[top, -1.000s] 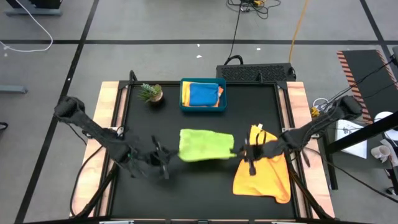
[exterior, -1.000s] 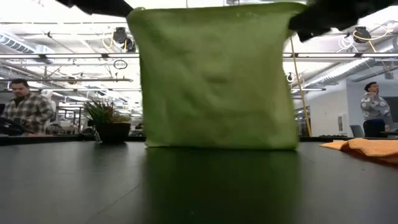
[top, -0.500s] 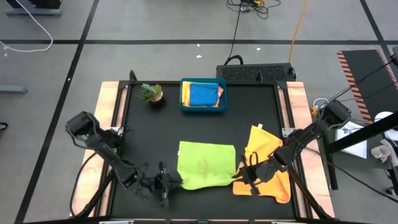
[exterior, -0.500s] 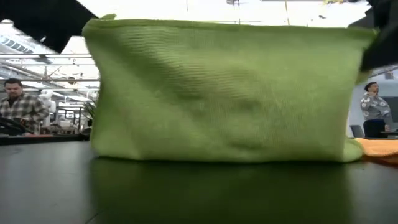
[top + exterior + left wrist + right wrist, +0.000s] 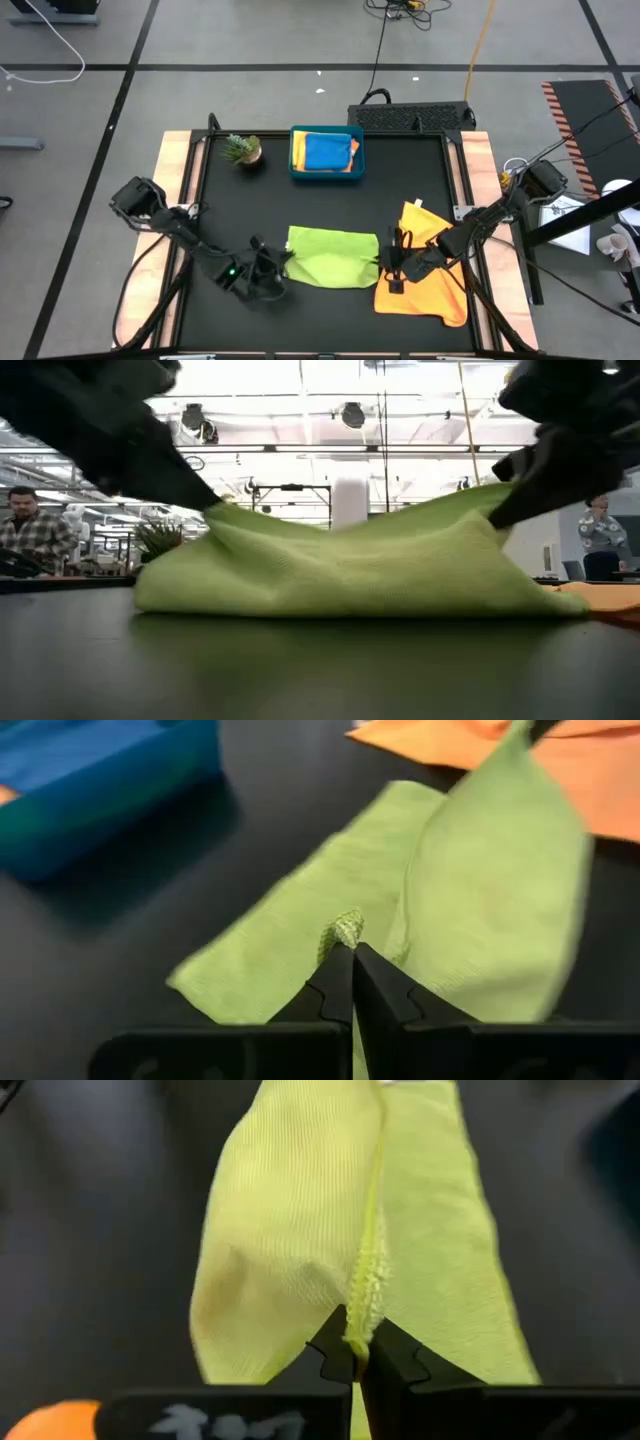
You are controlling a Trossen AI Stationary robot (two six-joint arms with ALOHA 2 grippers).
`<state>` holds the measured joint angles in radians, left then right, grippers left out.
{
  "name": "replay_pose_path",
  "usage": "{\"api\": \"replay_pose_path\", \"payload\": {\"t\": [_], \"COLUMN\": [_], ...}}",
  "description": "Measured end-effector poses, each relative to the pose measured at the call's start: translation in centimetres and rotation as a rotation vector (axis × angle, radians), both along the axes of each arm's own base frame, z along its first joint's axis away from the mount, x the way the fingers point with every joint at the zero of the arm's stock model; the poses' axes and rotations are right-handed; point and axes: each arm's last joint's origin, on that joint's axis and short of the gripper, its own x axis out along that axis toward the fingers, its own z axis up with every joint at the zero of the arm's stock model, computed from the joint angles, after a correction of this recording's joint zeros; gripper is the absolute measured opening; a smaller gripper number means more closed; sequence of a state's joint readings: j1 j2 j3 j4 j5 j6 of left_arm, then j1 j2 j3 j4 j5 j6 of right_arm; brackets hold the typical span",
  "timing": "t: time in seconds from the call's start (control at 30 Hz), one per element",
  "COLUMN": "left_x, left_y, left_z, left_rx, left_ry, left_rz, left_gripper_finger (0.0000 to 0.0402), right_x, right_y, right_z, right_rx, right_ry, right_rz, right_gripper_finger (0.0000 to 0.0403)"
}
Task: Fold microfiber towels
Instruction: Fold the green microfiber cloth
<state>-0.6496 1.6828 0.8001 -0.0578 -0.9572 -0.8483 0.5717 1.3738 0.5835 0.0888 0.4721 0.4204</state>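
Lime green towel [image 5: 332, 258]: you have it lying near the front middle of the desk [image 5: 250, 210], its two near corners lifted.
Left pincer [image 5: 345, 952]: clamped on the towel's left corner.
Right pincer [image 5: 356, 1348]: clamped on its right corner hem.
Orange towel [image 5: 432, 285]: spread beside it, on your right.

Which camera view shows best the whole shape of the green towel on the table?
The high view: it shows the green towel complete, as a not yet folded rectangle between both grippers. The low view shows only its side, sagging between the held corners. Each wrist view shows one pinched edge and part of the cloth.
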Motion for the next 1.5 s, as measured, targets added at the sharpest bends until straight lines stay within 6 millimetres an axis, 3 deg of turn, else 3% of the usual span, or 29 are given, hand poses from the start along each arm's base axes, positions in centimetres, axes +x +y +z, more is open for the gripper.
{"api": "replay_pose_path", "payload": {"t": [0.3,0.57,0.77,1.07,1.5], "left_x": [1.9,1.3,0.7,1.5,2.3], "left_y": [3.6,2.3,1.5,4.2,6.7], "left_z": [-0.2,0.9,0.7,0.1,-0.4], "left_rx": [-0.023,-0.089,-0.132,-0.177,-0.256], "left_ry": [0.073,0.017,-0.002,0.076,0.176], "left_rz": [0.072,0.033,0.04,0.134,0.161], "left_gripper_finger": [0.0011,0.0008,0.0006,0.0008,0.001], "right_x": [-0.6,-2.0,-1.7,-0.4,0.4], "right_y": [-1.7,-0.6,-0.6,-2.9,-5.0], "right_z": [1.9,3.6,2.6,0.1,-0.1], "right_rx": [0.003,0.178,0.193,0.129,0.13], "right_ry": [-0.012,-0.037,0.013,0.143,0.17], "right_rz": [-0.039,0.048,-0.007,-0.151,-0.189], "right_gripper_finger": [0.0,0.0,0.0,0.0,0.0007]}}
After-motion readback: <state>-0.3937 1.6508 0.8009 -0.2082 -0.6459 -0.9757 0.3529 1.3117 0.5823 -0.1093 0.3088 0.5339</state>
